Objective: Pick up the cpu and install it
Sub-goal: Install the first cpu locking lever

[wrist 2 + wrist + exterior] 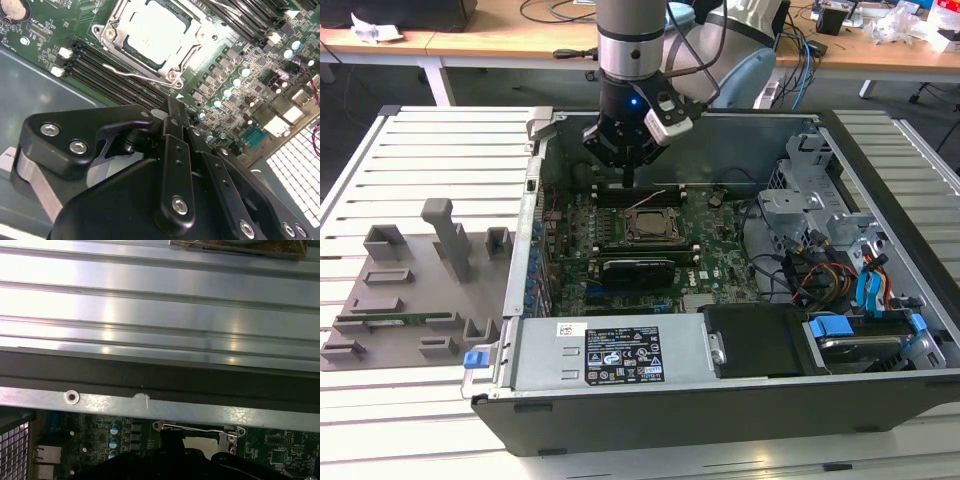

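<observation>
The cpu (151,27), a pale silvery square, lies flat inside the metal-rimmed socket frame (186,50) on the green motherboard (250,75). A thin wire lever (131,76) runs along the frame's side. In the exterior view the socket (650,225) sits mid-board inside the open computer case. My gripper (628,182) hangs just behind the socket, over the memory slots (620,196), a little above the board. Its black fingers (172,112) are pressed together with nothing seen between them. The first wrist view catches the socket frame (227,432) below the case wall.
The case walls (535,230) rise around the board. A long black expansion card (638,268) lies in front of the socket. Drive cages and cables (830,270) crowd the exterior view's right. A grey fixture plate (410,290) with blocks lies on the slatted table at the left.
</observation>
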You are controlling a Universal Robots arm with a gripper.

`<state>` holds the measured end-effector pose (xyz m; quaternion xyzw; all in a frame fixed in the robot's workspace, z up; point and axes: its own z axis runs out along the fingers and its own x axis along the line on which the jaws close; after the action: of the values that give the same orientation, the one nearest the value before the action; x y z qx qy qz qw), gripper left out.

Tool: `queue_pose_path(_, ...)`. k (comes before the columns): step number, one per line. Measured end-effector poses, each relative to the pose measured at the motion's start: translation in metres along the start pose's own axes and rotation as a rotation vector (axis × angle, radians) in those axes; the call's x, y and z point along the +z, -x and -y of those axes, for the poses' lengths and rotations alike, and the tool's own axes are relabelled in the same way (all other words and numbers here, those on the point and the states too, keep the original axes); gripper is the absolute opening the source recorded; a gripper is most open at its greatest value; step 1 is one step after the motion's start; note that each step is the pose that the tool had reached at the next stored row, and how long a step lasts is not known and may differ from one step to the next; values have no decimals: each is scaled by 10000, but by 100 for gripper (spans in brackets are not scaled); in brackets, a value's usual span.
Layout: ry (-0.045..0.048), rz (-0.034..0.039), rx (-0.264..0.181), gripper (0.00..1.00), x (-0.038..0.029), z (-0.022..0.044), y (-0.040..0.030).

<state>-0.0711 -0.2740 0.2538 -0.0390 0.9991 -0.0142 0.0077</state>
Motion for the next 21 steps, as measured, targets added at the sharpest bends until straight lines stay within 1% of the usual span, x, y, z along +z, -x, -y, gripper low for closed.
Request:
queue_pose_path(1,1,1,0,11,9,0,0)
queue_pose_path(3,1,1,0,11,56,-2,-1)
queue_pose_path(4,0,1,2,11,84,-9,-1)
queue_pose_path(5,-19,-2,1,11,116,-33,0)
queue_pose_path(8,-33,-4,-1,11,196,-42,15)
queue_pose_path(10,-41,-12,1,11,234,-40,59)
queue_pose_path(12,-48,-17,-2,11,254,-37,103)
queue_pose_path(16,-59,-24,5,11,315,-30,210)
queue_pose_path(20,-69,-30,8,11,341,-26,278)
queue_pose_path(21,-74,-31,7,11,351,-24,303)
